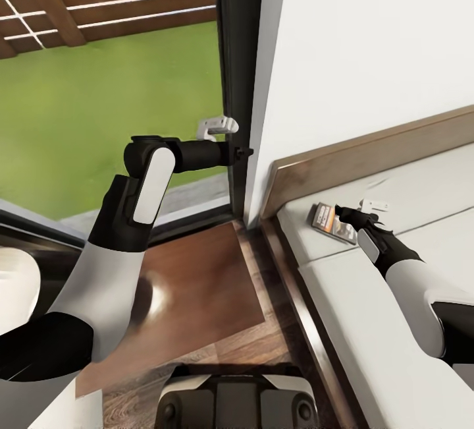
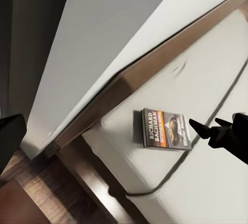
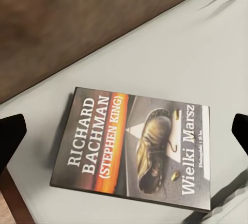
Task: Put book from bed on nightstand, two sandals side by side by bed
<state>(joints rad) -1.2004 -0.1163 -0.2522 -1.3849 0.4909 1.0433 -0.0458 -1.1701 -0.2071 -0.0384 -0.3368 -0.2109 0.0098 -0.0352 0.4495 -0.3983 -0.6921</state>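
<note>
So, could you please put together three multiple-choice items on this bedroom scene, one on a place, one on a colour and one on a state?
1. Where does the book lie?
A. On the wood floor
B. On the bed's mattress, near the headboard corner
C. On the window sill

2. What colour is the band across the book's cover?
A. Orange
B. Blue
C. Green

3. How does the right hand stand to the book?
A. Shut on it, lifting it
B. Open and close over it, not gripping it
C. Turned away, toward the window

Answers:
1 B: the head view shows it flat on the off-white mattress by the brown headboard.
2 A: the right wrist view shows an orange band beside the white author lettering.
3 B: the right wrist view shows the two fingertips spread to either side, with the book flat between them on the mattress.
</note>
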